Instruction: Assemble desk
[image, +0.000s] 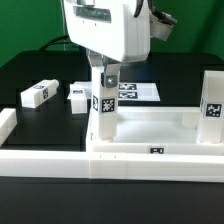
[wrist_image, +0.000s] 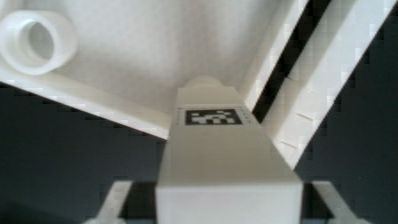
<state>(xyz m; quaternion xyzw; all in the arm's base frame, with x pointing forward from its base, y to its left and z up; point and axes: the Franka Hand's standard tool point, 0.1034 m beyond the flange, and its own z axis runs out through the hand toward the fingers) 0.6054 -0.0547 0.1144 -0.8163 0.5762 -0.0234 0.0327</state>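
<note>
The pincer (image: 106, 75) clamps an upright leg (image: 104, 104) at the rim of the desk top (image: 150, 126).

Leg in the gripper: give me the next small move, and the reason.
Probably open the fingers and let go of the leg. The gripper holds it upright, and its lower end already stands in its corner of the desk top.
</note>
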